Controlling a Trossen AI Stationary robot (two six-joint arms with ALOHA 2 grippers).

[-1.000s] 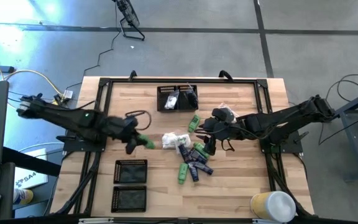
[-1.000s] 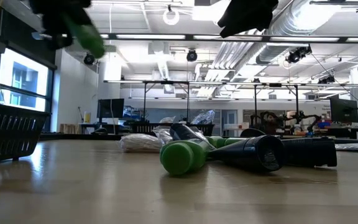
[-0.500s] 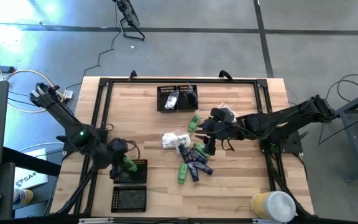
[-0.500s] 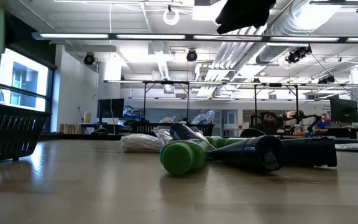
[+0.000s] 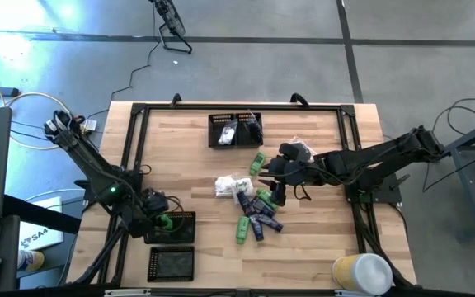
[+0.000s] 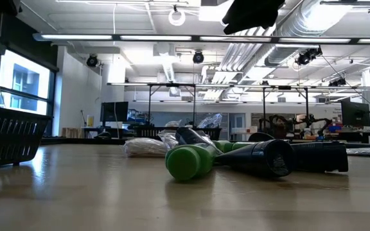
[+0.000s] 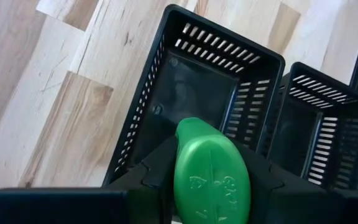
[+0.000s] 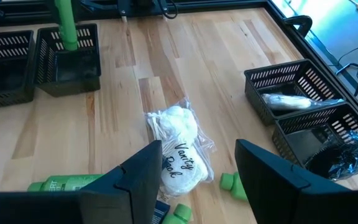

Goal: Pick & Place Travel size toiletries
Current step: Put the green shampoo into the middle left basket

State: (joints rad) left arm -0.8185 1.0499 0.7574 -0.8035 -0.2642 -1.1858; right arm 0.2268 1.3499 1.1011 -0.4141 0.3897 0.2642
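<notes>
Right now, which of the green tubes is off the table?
The green tube gripped in the left gripper, held above the black tray. The other green tubes lie on the wood.

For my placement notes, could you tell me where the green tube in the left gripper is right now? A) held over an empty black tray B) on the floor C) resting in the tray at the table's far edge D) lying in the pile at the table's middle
A: the left gripper is shut on the green tube, held above an empty black tray.
</notes>
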